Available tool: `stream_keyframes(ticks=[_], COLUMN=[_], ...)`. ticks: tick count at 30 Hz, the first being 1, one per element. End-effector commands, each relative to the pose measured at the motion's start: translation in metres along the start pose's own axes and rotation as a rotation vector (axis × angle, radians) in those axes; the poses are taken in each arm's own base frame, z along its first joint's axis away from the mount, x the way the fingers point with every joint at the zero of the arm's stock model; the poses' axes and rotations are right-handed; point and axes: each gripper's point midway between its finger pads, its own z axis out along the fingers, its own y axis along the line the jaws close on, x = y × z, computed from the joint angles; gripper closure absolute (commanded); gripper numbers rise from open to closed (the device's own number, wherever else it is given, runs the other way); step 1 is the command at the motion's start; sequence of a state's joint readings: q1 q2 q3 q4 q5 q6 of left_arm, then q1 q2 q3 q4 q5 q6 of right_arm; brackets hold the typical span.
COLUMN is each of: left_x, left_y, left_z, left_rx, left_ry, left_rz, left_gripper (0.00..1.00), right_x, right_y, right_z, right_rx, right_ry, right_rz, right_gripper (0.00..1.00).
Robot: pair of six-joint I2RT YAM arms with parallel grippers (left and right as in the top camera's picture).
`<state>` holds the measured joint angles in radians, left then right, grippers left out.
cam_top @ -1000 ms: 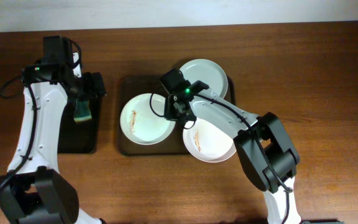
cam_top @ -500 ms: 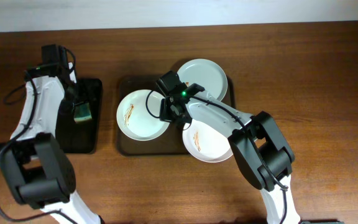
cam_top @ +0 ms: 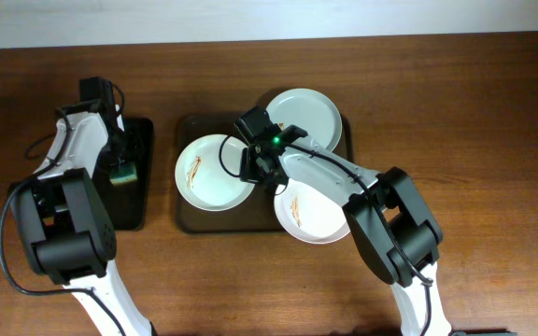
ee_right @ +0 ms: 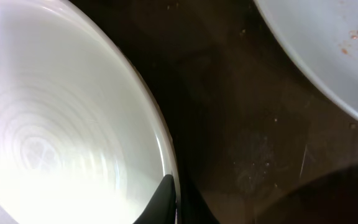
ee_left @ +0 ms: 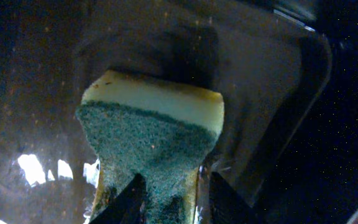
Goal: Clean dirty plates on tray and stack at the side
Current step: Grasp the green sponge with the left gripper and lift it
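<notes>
1. Where the brown tray lies at the middle of the counter, three white plates crowd it, their rims close together near the tray's centre.
2. Left plate, on the tray's left half: thin brown streaks toward its left side.
3. Far plate, at the tray's far right corner: overhangs the far rim; a small brown mark shows near its left edge.
4. Near plate, at the tray's near right corner: brown smear, overhangs the near rim, partly covered by the right arm crossing above it.
5. Right claw, over the tray's centre: pinching the right rim of the left plate, one finger inside it and one outside.
6. Black tray, just left of the brown tray, with a strip of counter between them.
7. Left claw, inside the black tray: pinching a green-and-yellow sponge by its sides.
</notes>
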<state>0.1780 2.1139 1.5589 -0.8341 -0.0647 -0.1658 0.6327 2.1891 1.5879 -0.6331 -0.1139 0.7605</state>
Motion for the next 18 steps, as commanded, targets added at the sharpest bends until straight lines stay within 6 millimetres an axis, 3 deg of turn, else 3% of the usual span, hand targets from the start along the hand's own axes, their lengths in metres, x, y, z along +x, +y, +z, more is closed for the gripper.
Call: stream_keyframes(ticks=[1, 7, 10, 15, 18], left_x=[-0.001, 0.004, 0.01, 0.002, 0.0], left_y=[0.005, 0.007, 0.008, 0.028, 0.027], left_z=[-0.008, -0.012, -0.012, -0.01, -0.01], left_rx=[-0.018, -0.026, -0.021, -0.024, 0.047], left_ry=[0.036, 0.064, 0.088, 0.066, 0.065], left_rz=[-0.005, 0.01, 0.136, 0.129, 0.1], left_gripper=[0.59, 0.54, 0.54, 0.54, 0.64], right_x=[0.006, 0.006, 0.005, 0.006, 0.005], right_y=[0.001, 0.001, 0.001, 0.001, 0.002], right_z=[0.009, 0.009, 0.009, 0.009, 0.009], right_rx=[0.003, 0.003, 0.003, 0.003, 0.001], right_ry=[0.02, 0.02, 0.02, 0.02, 0.018], right_rz=[-0.006, -0.006, -0.006, -0.007, -0.007], right_gripper=[0.95, 0.95, 0.95, 0.95, 0.95])
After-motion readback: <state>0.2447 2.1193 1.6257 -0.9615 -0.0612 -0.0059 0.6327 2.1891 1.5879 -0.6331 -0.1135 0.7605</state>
